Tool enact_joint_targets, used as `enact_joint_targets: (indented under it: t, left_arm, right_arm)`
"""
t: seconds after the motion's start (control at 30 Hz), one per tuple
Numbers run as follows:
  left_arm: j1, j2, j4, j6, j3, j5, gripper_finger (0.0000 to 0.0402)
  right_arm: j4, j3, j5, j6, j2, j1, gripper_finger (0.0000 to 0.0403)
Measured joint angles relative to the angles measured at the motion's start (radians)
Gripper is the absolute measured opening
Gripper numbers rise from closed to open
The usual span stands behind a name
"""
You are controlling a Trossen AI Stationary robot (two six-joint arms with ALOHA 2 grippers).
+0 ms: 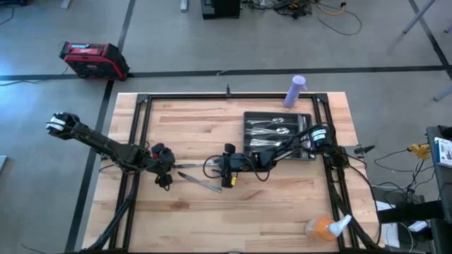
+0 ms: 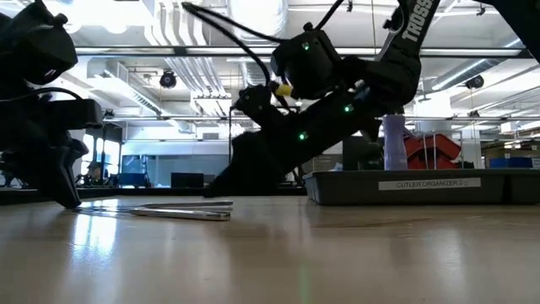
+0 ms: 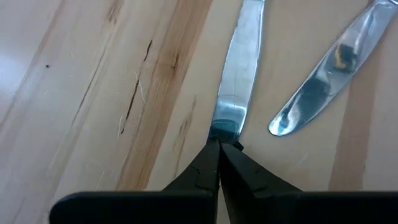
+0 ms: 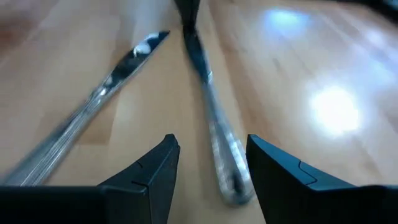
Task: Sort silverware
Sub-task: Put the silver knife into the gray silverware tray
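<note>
Two pieces of silverware lie flat on the wooden table between my grippers: a knife (image 1: 189, 166) (image 3: 239, 68) and a second piece (image 1: 201, 182) (image 3: 323, 81) beside it. My left gripper (image 1: 164, 171) (image 3: 219, 146) is shut at the knife's left end. My right gripper (image 1: 226, 173) (image 4: 211, 146) is open, with one finger on either side of the knife's rounded handle end (image 4: 227, 171) and not touching it. More silverware lies in the dark compartmented tray (image 1: 248, 118) at the far right. My left gripper pinches the tip of the knife's blade end (image 3: 224, 129) between its two shut fingers. The fingers come from the table's left, slanting down, and lie along the knife. The knife rests flat on the table.
A purple bottle (image 1: 295, 90) stands behind the tray. An orange spray bottle (image 1: 325, 227) lies at the near right corner. In the low view the tray (image 2: 422, 184) stands to the right of the knife (image 2: 181, 211). Bare wood stretches toward the near edge.
</note>
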Motion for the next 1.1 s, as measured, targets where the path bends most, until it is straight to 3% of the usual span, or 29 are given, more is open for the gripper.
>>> enact_joint_targets:
  t: [0.13,0.37,0.63,0.8,1.0,1.1]
  left_arm:
    - [-0.007,0.000,0.011,0.012,-0.001,0.009,0.0000]
    - [-0.007,0.000,0.014,0.012,-0.001,0.002,0.0000]
    - [-0.007,0.000,0.015,0.012,-0.001,-0.003,0.0000]
    - [-0.007,0.000,0.017,0.016,-0.002,-0.004,0.0000]
    - [-0.007,-0.002,0.045,0.015,0.002,-0.009,0.0000]
    - [-0.007,0.001,0.086,0.015,0.032,0.013,0.0000]
  right_arm:
    - [-0.005,-0.016,-0.019,0.006,-0.001,-0.027,0.0172]
    - [0.040,-0.046,-0.157,0.072,0.027,-0.032,0.0172]
    - [0.194,-0.046,-0.172,0.120,0.119,-0.018,0.0167]
    - [0.160,-0.044,-0.172,0.109,0.131,-0.017,0.0135]
    - [0.097,-0.041,-0.178,0.067,0.128,-0.013,0.0065]
    - [0.085,-0.041,-0.178,0.021,0.127,-0.011,0.0057]
